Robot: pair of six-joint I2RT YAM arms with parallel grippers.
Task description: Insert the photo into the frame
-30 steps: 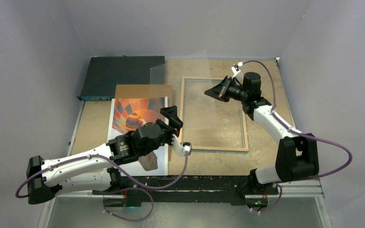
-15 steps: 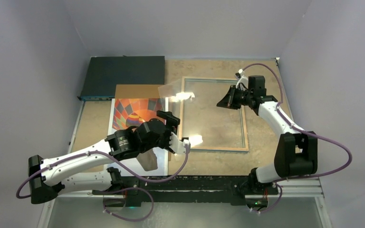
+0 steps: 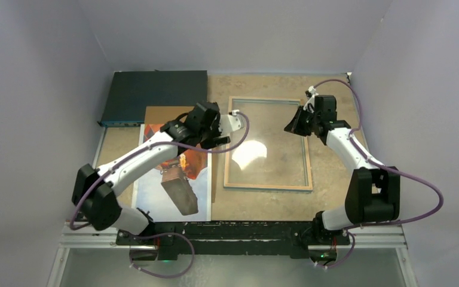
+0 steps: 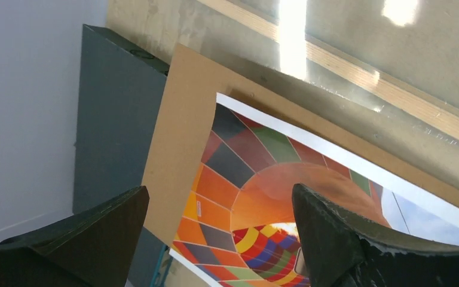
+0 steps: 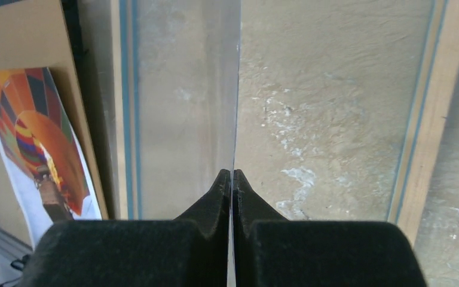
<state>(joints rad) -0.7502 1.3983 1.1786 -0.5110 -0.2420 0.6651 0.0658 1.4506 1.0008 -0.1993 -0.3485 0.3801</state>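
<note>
The photo, a balloon print, lies flat at the left on a brown board. It also shows in the left wrist view and the right wrist view. My left gripper hovers above its far end, open and holding nothing. The frame lies back-up to the right of the photo, its wood rim showing in both wrist views. My right gripper is shut on the edge of a clear pane, held over the frame's opening.
A dark flat box sits at the back left, touching the brown board. Grey walls close in the table on three sides. The left arm reaches across the photo's far half.
The left arm has swung from the photo's right edge to above its far end. The right gripper has moved right with the pane, which now sits lower over the frame.
</note>
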